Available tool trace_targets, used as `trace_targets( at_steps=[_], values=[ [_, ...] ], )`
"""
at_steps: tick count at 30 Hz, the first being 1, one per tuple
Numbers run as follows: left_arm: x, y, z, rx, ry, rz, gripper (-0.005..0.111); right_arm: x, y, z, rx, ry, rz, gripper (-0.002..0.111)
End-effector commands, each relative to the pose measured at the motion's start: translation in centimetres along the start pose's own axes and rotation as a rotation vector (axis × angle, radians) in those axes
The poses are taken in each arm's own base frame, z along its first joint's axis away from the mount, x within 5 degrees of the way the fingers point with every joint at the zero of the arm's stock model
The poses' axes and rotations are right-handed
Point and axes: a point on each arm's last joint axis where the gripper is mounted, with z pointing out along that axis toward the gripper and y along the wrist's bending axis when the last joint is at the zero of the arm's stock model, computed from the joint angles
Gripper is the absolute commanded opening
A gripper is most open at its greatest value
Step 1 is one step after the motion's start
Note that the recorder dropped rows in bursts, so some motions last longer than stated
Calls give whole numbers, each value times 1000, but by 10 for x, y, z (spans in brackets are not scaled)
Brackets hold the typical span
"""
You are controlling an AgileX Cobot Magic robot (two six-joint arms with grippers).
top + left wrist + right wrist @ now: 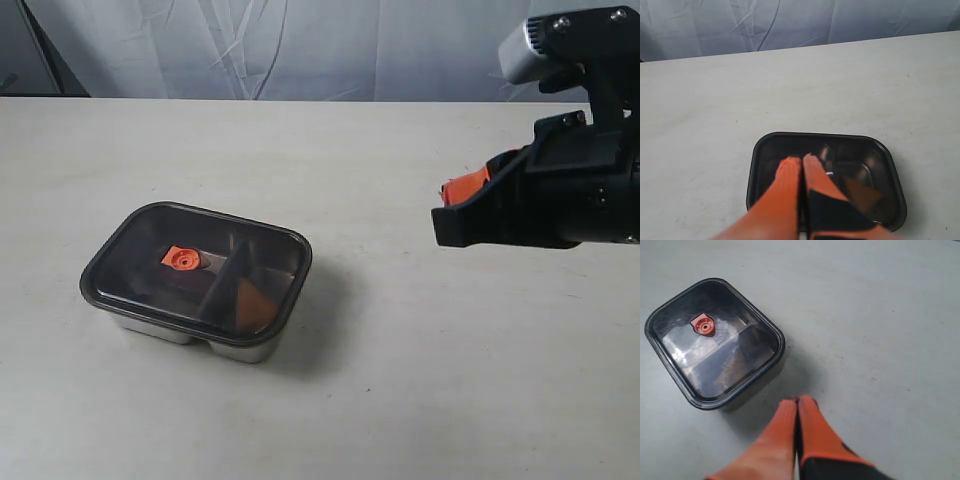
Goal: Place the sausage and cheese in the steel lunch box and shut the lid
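Note:
The steel lunch box (243,350) sits left of centre with the tinted lid (130,250) lying flat on it and the orange knob (181,258) on top. Through the lid, the cheese (255,306) shows as an orange wedge in the right compartment. A dark shape under the knob may be the sausage (178,284); I cannot tell. My left gripper (801,161) is shut and empty above the lid (760,150), with the cheese (862,192) below it in the box. My right gripper (797,402) is shut and empty, off to the side of the lid (755,320), and raised at the right (462,187).
The pale tabletop (400,400) spreads all round the box. A grey-white curtain (300,45) hangs behind the table's far edge. The right arm's black body (560,190) fills the upper right of the exterior view.

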Motion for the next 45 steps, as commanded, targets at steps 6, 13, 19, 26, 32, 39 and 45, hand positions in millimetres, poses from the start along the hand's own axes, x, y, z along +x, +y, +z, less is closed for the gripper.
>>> trace_targets(
  at_steps=[6, 13, 19, 26, 32, 39, 45],
  values=[
    [1, 1, -1, -4, -1, 1, 0, -17, -19, -25, 121, -211, -84, -1],
    [1, 1, -1, -4, -1, 1, 0, -9, -58, -94, 399, -454, 51, -1],
    [1, 0, -1, -4, 3, 0, 0, 31, -60, -128, 592, -523, 57, -1],
    [1, 0, -1, -4, 3, 0, 0, 67, -61, -111, 579, -407, 123, -1],
    [1, 1, -1, -5, 3, 1, 0, 89, -67, -89, 551, -419, 178, -1],
    [1, 1, -1, -5, 3, 3, 0, 122, -58, -86, 541, -482, 190, -1],
    [1, 1, -1, -5, 3, 3, 0, 148, -56, -79, 545, -511, 183, -1]
  ],
)
